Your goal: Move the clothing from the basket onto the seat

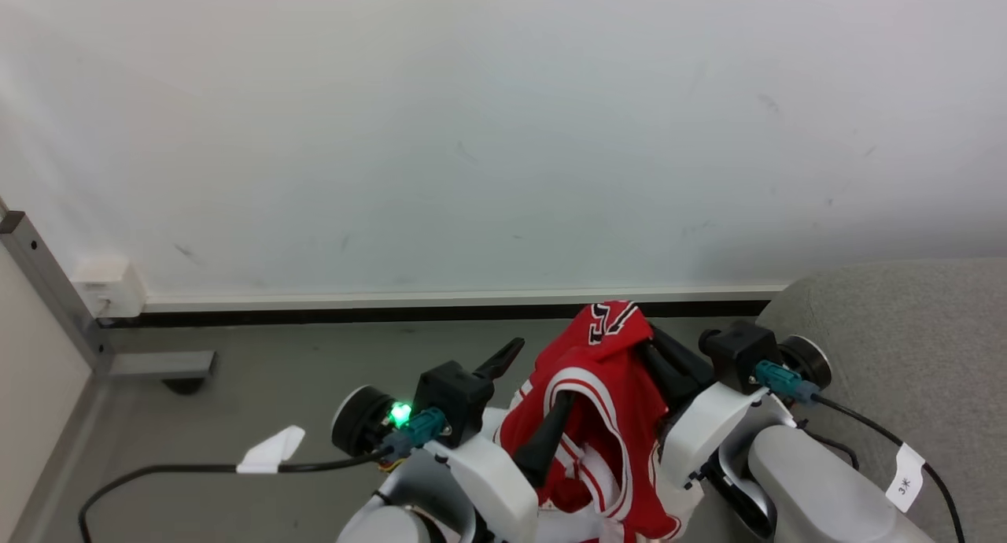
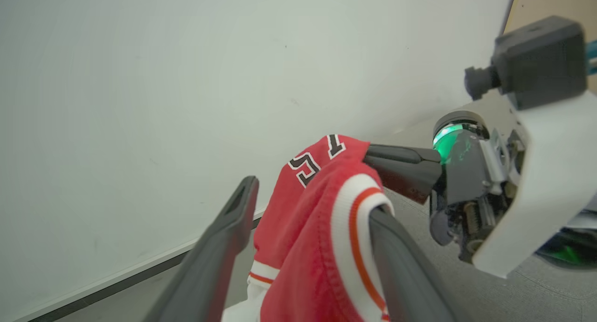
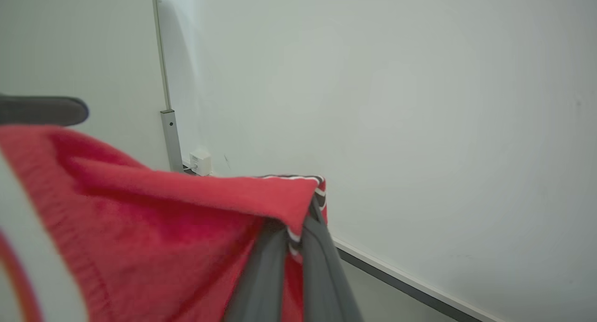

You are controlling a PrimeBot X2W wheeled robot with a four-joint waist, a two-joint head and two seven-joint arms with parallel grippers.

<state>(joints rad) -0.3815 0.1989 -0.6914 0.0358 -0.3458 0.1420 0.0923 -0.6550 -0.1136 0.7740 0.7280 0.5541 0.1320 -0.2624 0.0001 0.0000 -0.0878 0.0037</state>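
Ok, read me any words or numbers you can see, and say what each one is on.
"3米": printed sideways on the white tag at the right of the head view.
Black, white-edged digits on the red jersey: crumpled and folded over, not surely readable.
Folded white tag at the left: no print shows.

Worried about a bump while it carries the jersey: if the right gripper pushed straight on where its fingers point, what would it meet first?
Probably the white wall; the way to it looks free. The right gripper is shut on the red jersey, so cloth would touch first. Distance unclear.
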